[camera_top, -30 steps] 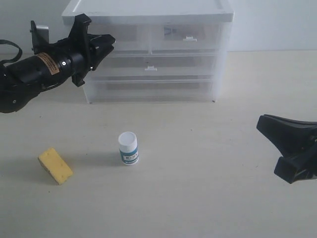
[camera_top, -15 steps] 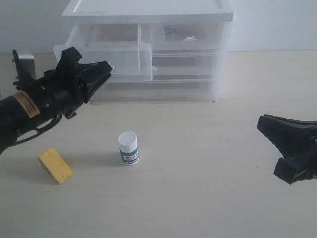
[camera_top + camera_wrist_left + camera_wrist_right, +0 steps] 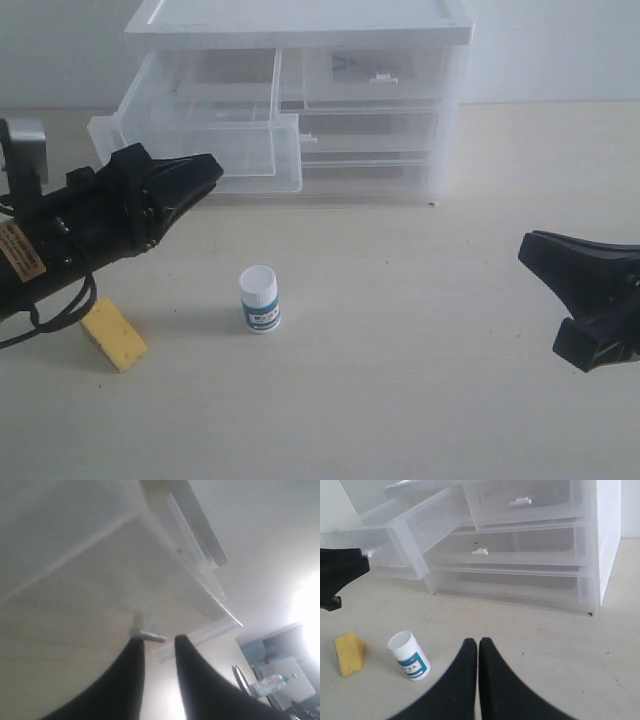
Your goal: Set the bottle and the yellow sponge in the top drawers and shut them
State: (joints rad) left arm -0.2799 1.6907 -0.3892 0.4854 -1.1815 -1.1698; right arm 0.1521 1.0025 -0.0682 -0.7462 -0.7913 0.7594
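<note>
**Left top drawer open, bottle and sponge on the table**

From my station the bottle [image 3: 259,300] reads clearly: small, white plastic, a white ribbed cap and a teal-blue label. It stands upright on the table, out in front of the chest [image 3: 300,20] and apart from it. The yellow sponge [image 3: 113,335] is a porous foam wedge lying on the table to the bottle's left in the exterior view, apart from it and partly under my left arm.

The left top drawer [image 3: 190,150] is slid far out of the white frame. It is translucent and I see nothing inside. The right top drawer [image 3: 370,75] sits flush in the frame, its white tab handle facing out. The two full-width drawers below are shut.

The left gripper [image 3: 212,168] is at the front of the open drawer. In its wrist view the fingertips are a narrow gap apart with the tab handle [image 3: 146,634] right at their tips. I cannot tell whether they pinch it. The right gripper [image 3: 478,644] hangs over the table on the right, well apart from everything, with its jaws pressed together on nothing.

The table [image 3: 420,380] is a pale cream, matte surface. A plain white wall [image 3: 550,50] runs behind the chest. The left wrist view catches a blown-out bright patch and blurred clutter beyond the table.
</note>
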